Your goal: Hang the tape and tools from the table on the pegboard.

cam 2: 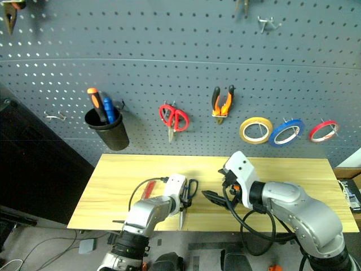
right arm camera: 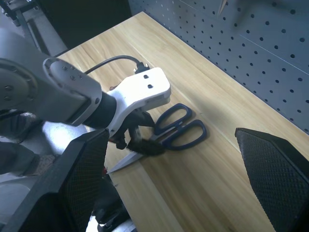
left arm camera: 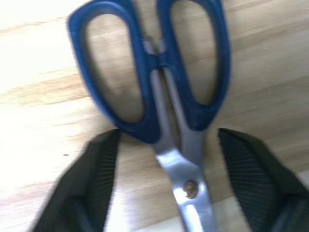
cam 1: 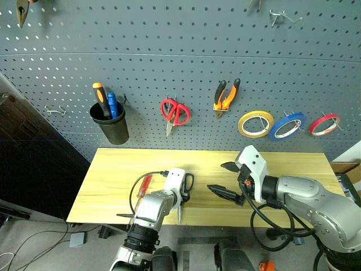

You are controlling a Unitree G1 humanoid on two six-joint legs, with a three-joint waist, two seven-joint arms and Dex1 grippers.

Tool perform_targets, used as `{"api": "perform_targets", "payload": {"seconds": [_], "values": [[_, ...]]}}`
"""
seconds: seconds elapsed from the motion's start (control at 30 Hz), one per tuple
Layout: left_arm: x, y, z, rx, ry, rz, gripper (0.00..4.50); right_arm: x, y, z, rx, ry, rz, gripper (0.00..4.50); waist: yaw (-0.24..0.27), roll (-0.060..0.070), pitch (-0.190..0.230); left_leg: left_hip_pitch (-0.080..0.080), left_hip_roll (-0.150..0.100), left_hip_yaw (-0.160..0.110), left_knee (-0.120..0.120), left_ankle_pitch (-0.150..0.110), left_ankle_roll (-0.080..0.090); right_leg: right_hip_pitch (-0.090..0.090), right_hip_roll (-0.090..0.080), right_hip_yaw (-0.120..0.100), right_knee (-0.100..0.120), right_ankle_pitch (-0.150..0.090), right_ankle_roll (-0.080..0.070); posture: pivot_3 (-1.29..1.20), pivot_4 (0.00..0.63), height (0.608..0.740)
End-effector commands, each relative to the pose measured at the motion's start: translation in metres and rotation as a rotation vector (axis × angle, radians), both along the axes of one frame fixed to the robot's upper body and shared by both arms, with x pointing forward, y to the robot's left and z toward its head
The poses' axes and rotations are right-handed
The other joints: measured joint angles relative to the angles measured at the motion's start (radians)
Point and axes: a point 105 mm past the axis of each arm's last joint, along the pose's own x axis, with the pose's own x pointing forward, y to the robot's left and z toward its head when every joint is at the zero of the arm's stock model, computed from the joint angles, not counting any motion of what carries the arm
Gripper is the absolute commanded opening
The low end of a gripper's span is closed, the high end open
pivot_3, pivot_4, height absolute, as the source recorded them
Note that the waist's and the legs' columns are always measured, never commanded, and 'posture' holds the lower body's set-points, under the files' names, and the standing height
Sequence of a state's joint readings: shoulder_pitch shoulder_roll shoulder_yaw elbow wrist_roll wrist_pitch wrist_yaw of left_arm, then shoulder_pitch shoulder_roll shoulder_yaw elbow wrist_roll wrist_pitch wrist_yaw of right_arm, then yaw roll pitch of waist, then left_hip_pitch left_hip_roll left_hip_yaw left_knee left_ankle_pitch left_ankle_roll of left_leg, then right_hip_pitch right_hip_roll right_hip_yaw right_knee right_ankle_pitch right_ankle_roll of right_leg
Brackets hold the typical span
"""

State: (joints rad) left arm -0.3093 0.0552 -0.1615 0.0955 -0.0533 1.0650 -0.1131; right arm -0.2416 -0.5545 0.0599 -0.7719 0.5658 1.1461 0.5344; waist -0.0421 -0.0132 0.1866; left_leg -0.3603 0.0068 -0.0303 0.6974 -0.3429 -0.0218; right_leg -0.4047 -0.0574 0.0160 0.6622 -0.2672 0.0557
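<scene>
L gripper (right arm camera: 140, 140) astride blue scissors (left arm camera: 159, 87) nr table (cam 1: 282, 164) front edge, jaws not yet clamped; should pinch at pivot, lift level. R gripper (cam 1: 228, 180) open, empty.

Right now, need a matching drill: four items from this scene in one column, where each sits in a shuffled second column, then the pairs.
Column 1
1. blue-handled steel scissors
2. slim red-handled screwdriver
3. orange-and-black-handled pliers
4. flat blue tape roll

Column 2
A. hung on the dark grey pegboard, between the yellow roll and the red roll
B. flat on the light wood table, between the left pincer fingers
C. hung on the pegboard, right of the red-handled scissors
D. on the table, left of the left arm

Pairs: 1-B, 2-D, 3-C, 4-A
</scene>
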Motion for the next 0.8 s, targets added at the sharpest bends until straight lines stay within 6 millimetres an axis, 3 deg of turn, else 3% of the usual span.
{"api": "perform_targets", "payload": {"seconds": [0.03,0.13,0.17,0.47,0.8], "values": [[-0.010,0.008,-0.017,0.011,0.066,0.004,1.90,-0.004,0.000,0.008,0.005,-0.041,0.006,4.50,0.000,0.000,0.000,0.000,0.000,0.000,0.000,0.000,0.000,0.000,0.000,0.000,0.000,0.000,0.000,-0.13,0.194,0.740],[-0.007,0.009,-0.017,0.015,0.052,-0.012,1.15,-0.003,0.000,0.009,0.008,-0.043,0.000,4.50,0.000,0.000,0.000,0.000,0.001,0.000,0.000,0.000,0.000,0.000,0.000,0.000,-0.001,0.000,0.000,-0.13,0.185,0.740],[-0.006,0.010,-0.016,0.012,0.045,-0.018,1.11,-0.003,-0.001,0.009,0.010,-0.044,-0.003,4.50,0.000,0.000,0.000,0.000,0.001,0.000,0.000,0.000,0.000,0.000,0.000,0.000,-0.001,0.000,0.000,-0.13,0.185,0.740],[0.004,0.019,-0.001,-0.031,-0.058,-0.082,1.11,-0.002,0.000,0.011,0.022,-0.057,-0.011,4.50,-0.003,0.000,0.000,-0.001,0.001,0.000,0.000,0.000,0.000,-0.001,0.000,0.000,-0.001,0.000,0.000,-0.12,0.165,0.740],[0.012,0.035,0.039,-0.017,-0.333,-0.259,1.11,0.000,-0.001,0.015,0.016,-0.129,-0.023,4.50,-0.009,-0.001,-0.001,-0.004,0.003,0.000,-0.001,0.001,-0.001,-0.003,-0.002,0.000,-0.002,0.000,0.000,-0.11,0.147,0.740]]}}
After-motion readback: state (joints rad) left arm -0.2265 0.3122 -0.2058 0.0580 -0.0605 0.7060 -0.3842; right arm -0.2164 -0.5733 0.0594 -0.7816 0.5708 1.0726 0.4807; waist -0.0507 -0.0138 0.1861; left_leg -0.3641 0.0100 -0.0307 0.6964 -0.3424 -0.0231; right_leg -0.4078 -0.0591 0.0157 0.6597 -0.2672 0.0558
